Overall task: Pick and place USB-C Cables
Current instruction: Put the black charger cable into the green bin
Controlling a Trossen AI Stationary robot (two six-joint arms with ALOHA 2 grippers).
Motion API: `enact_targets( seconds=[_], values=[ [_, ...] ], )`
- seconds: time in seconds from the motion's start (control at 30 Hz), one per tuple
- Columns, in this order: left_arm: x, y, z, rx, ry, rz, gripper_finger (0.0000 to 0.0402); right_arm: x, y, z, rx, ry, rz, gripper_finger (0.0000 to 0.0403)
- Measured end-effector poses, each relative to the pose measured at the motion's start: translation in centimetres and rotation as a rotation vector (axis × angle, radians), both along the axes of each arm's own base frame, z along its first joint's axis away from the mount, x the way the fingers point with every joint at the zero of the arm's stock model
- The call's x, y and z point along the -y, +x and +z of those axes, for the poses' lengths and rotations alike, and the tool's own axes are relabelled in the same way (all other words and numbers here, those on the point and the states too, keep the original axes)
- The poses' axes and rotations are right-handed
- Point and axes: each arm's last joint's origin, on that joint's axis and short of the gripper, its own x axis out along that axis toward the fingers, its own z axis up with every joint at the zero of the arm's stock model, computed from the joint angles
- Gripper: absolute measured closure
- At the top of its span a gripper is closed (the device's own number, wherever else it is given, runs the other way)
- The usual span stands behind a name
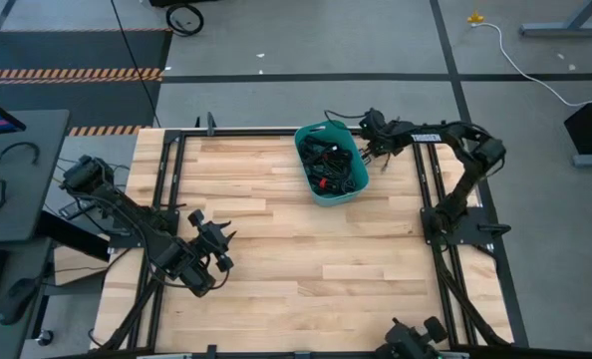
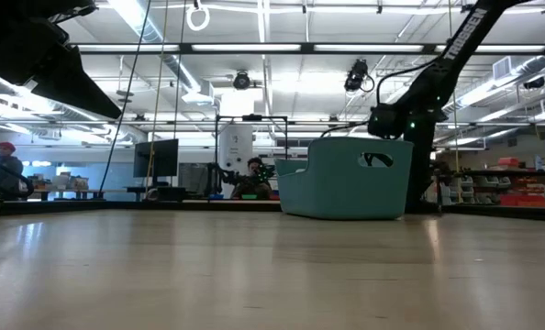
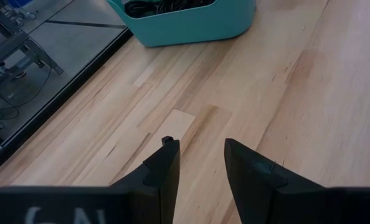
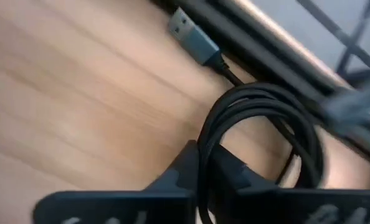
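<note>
Right gripper (image 1: 369, 124) sits at the table's far edge just beside the teal bin (image 1: 309, 179), fingers clamped on a coiled black USB-C cable (image 4: 260, 134), its metal plug (image 4: 192, 34) over the wood; more cables (image 1: 331, 160) piled in the bin; left gripper (image 1: 216, 239) waits near the front-left, fingers apart, holding nothing.

"TROSSEN" lettering on right arm (image 2: 462, 38)
</note>
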Motion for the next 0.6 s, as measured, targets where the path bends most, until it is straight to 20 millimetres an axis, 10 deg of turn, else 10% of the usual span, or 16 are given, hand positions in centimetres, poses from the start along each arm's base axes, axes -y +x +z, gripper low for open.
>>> enact_targets(
  seconds=[0.23,0.6],
  values=[
    [0.0,0.0,0.0,0.0,0.0,0.0,0.0269,-2.4,-0.5,4.9,0.063,-0.099,-0.043,0.0392],
    [0.0,0.0,0.0,0.002,0.003,0.001,0.0269,-11.6,3.6,12.9,0.446,-0.332,0.284,0.0391]
  ],
)
